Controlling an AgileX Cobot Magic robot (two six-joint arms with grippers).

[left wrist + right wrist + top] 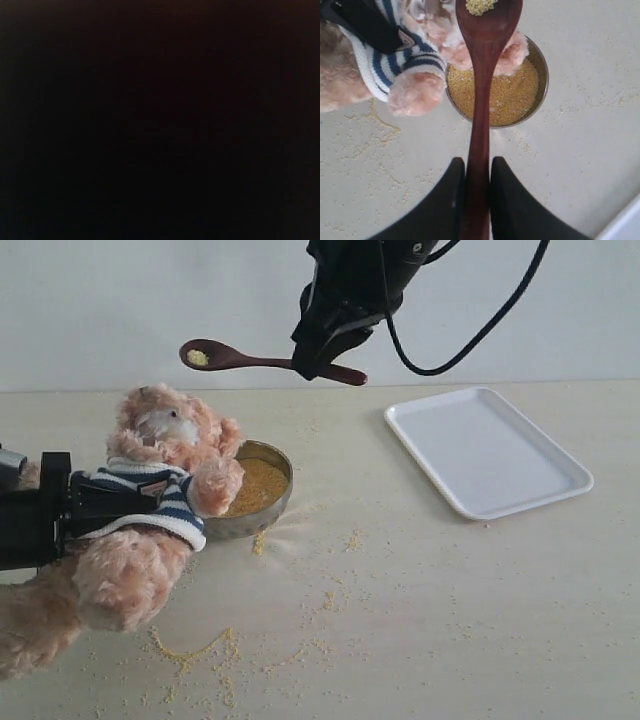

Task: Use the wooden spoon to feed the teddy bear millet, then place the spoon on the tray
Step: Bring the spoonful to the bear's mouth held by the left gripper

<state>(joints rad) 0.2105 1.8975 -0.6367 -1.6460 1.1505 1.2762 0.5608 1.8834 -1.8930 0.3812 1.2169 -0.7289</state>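
Note:
The teddy bear leans tilted over the steel bowl, one paw held above the millet heaped inside. My left gripper is shut on the bear's striped torso; the left wrist view is fully black. High above the table, my right gripper is shut on the handle of the wooden spoon. The spoon lies level, above the bear's head. In the right wrist view the spoon runs out from between my fingers, with a small pile of millet in its bowl, over the bear.
The white tray lies bare at the right, its corner also seen in the right wrist view. Loose millet grains are scattered over the table in front of the bowl. A black cable hangs from the right arm.

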